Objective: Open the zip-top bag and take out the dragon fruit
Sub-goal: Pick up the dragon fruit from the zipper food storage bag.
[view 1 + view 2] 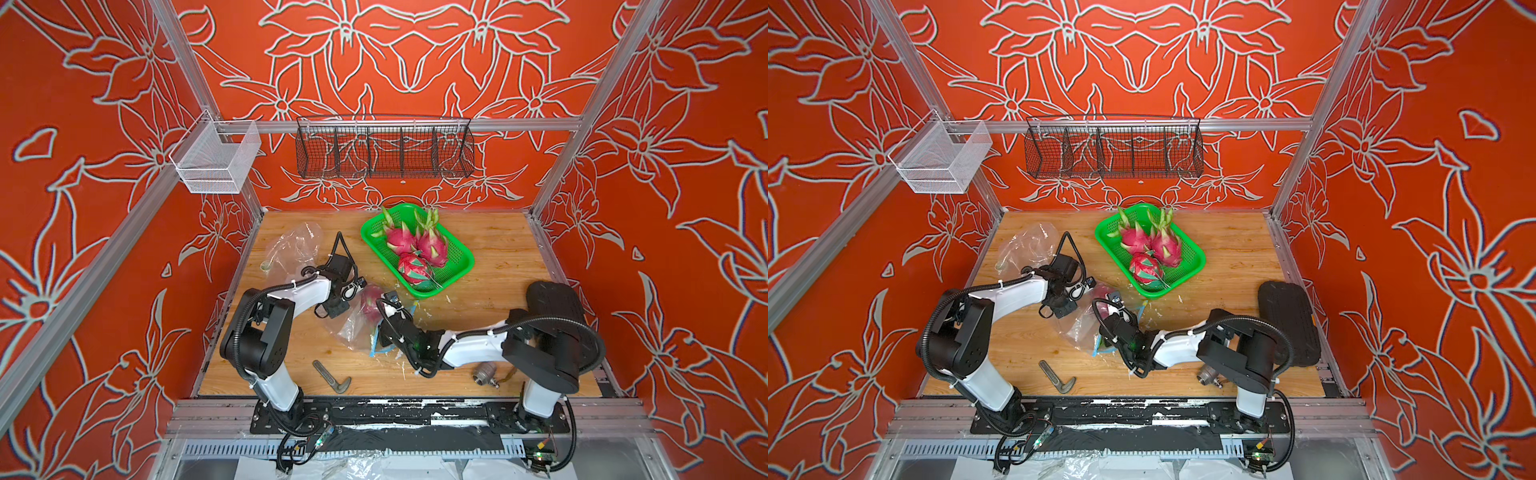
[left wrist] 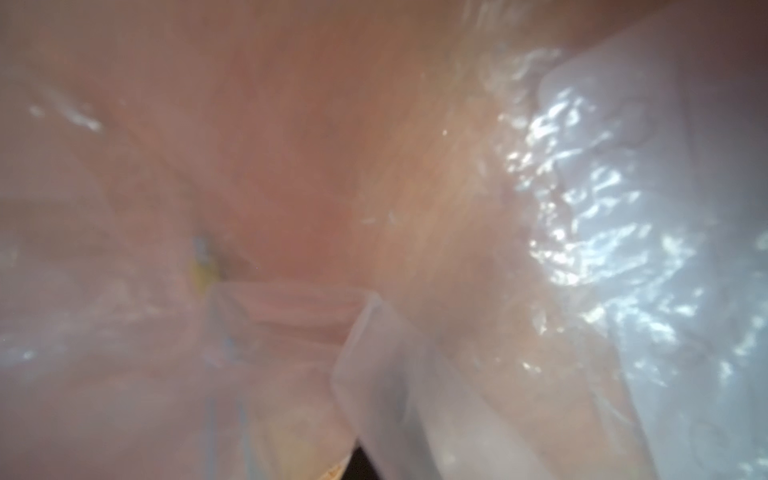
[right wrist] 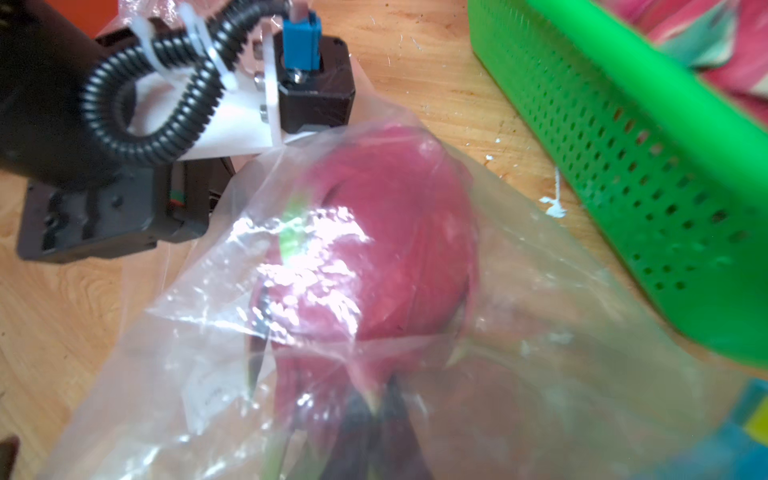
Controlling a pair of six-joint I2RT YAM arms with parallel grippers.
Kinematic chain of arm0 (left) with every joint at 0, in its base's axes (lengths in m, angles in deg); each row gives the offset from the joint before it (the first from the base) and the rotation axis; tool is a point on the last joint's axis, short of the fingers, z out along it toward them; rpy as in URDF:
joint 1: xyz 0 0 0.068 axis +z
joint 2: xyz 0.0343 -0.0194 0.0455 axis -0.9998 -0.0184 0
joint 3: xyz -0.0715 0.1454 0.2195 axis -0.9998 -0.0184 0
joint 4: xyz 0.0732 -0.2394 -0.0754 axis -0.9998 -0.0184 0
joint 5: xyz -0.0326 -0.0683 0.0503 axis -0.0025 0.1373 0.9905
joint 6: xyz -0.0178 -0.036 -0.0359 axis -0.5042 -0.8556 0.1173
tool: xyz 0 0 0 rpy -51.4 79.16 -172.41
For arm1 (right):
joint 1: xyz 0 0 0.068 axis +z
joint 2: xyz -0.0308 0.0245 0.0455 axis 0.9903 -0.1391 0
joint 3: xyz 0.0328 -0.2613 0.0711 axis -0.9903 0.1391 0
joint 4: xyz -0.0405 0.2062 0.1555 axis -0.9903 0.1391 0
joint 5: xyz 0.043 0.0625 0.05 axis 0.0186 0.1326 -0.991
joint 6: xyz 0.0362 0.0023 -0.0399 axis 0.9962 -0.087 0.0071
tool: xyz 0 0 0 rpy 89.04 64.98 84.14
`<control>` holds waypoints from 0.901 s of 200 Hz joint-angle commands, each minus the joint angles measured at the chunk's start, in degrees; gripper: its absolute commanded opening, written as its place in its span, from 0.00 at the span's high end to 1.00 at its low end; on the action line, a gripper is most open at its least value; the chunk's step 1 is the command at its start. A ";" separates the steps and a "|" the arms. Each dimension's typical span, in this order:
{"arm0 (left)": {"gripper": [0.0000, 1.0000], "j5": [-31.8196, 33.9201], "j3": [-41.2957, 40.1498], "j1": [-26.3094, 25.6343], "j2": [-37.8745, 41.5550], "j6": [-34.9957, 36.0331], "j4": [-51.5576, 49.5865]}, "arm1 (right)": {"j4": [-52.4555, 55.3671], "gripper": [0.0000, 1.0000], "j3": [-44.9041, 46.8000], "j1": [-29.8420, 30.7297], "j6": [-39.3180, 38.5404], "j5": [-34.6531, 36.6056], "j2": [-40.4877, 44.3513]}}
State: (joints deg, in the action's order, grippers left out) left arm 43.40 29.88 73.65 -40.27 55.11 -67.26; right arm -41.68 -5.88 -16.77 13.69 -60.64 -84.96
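In both top views the bag (image 1: 356,330) lies mid-worktop (image 1: 490,249) between the arms, with the dragon fruit (image 1: 371,302) inside it, just short of the green basket (image 1: 466,266). The left pincer (image 1: 344,305) sits at the bag's far end and the right arm (image 1: 469,349) comes in over the blue zip (image 1: 380,348). The left wrist view is nothing but film pressed to the lens; that pincer is closed, seemingly pinching the bag. In the right wrist view the right pincer (image 3: 380,415) shows darkly through the film, jaws narrowed to nothing at the fruit's near tip; what they nip I cannot tell. The step looks like extraction: next, the left anchors the bag while the right draws back through the zip end.
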 commanded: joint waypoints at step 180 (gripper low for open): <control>1.00 12.25 4.97 2.60 -3.48 -0.50 4.62 | 48.65 1.00 7.84 -2.74 -10.13 -18.61 53.47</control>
State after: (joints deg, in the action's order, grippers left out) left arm 55.27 33.37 75.05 -43.41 55.46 -61.58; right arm -0.96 2.36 -19.42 4.10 -80.27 -38.89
